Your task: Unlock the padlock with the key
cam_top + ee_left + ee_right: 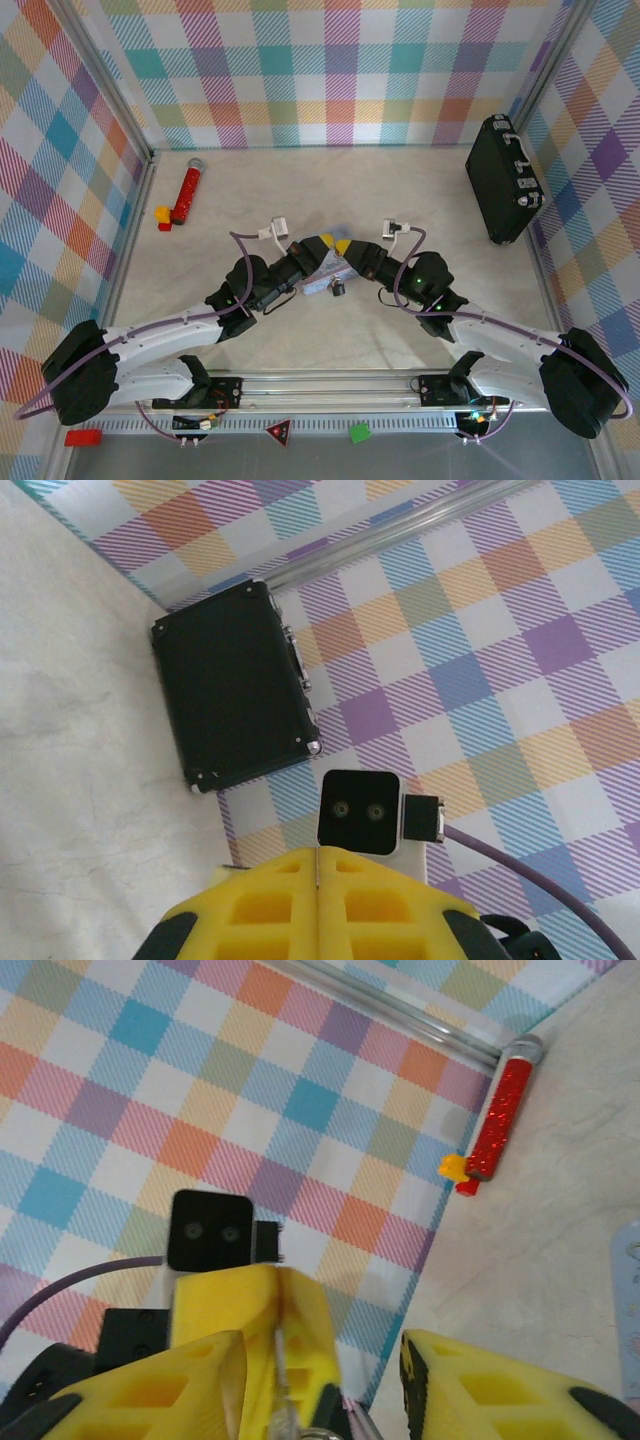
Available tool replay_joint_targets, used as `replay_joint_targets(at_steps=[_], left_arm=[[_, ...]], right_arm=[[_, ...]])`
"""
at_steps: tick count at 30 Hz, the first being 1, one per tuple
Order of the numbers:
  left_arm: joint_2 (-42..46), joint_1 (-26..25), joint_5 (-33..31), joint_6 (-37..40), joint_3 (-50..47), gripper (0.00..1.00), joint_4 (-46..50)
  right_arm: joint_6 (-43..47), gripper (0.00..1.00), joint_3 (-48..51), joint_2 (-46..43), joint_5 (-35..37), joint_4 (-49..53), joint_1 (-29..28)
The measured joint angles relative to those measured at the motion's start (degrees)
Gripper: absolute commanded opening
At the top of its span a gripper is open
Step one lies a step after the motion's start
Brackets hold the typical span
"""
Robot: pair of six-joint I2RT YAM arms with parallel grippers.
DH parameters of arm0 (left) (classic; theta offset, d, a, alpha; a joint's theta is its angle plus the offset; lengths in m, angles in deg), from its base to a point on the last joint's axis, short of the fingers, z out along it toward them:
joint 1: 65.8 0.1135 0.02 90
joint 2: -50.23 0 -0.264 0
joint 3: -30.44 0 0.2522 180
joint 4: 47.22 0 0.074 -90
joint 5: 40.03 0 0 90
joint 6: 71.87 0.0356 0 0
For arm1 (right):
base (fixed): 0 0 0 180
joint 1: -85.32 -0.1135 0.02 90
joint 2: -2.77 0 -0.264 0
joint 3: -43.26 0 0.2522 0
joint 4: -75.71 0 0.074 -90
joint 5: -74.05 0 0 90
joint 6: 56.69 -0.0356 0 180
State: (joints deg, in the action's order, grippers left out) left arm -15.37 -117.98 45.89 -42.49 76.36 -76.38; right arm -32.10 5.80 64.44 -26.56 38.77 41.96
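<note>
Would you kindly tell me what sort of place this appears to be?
Probably a robot-manipulation test cell: plaid panels wall in a table, the left arm and right arm sit bolted to a rail, and props like a black briefcase lie about.

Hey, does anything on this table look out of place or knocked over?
Nothing looks spilled or broken. The one stray: the red toy microphone lies on its side by the left wall, with small yellow and red blocks loose next to it. The black briefcase rests along the right wall.
</note>
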Motion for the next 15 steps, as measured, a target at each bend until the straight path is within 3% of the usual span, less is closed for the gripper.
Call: replay_joint_targets(at_steps=[15], left_arm=[[-0.68,0.00,-2.36,-0.04,0.00,0.00,-3.02]], right_arm=[[-3.19,0.31,0.02,0.07,-0.22,-4.33,-0.57]])
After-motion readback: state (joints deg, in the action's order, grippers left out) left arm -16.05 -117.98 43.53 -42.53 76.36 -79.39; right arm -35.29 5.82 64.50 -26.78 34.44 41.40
